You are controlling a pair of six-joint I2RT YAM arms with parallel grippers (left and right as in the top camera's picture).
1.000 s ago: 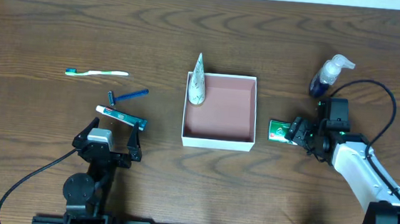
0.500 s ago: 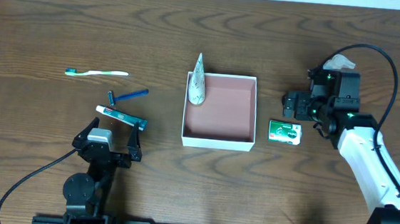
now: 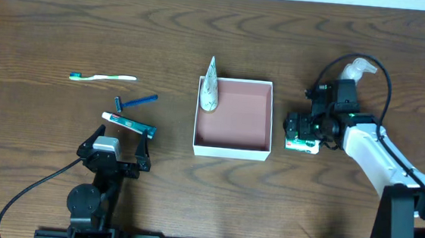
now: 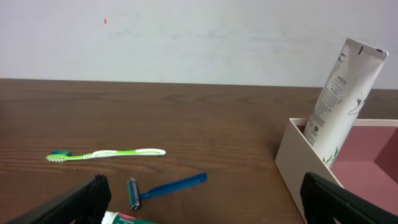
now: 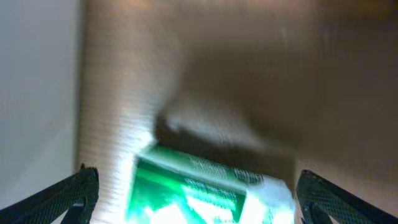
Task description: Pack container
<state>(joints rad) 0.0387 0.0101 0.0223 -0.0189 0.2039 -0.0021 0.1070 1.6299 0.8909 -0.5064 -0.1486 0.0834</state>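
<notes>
The container (image 3: pixel 232 144) is a square shallow box with white walls and a pinkish-brown inside, at the table's middle. A white tube (image 3: pixel 210 88) leans in its far left corner and also shows in the left wrist view (image 4: pixel 339 93). A green and white packet (image 3: pixel 302 143) lies just right of the container. My right gripper (image 3: pixel 301 130) is open above it, and in the right wrist view the packet (image 5: pixel 205 193) lies between the fingers (image 5: pixel 68 193). My left gripper (image 3: pixel 118 143) is open and empty, with a toothpaste tube (image 3: pixel 128 122) just ahead of it.
A blue razor (image 3: pixel 136 102) and a green and white toothbrush (image 3: pixel 102 77) lie left of the container; both show in the left wrist view, razor (image 4: pixel 165 186) and toothbrush (image 4: pixel 106 154). A blue pump bottle (image 3: pixel 353 71) stands behind the right arm.
My right gripper swung from the packet's right side back toward the bottle, then forward and left over the packet. The packet and the left arm have not moved.
</notes>
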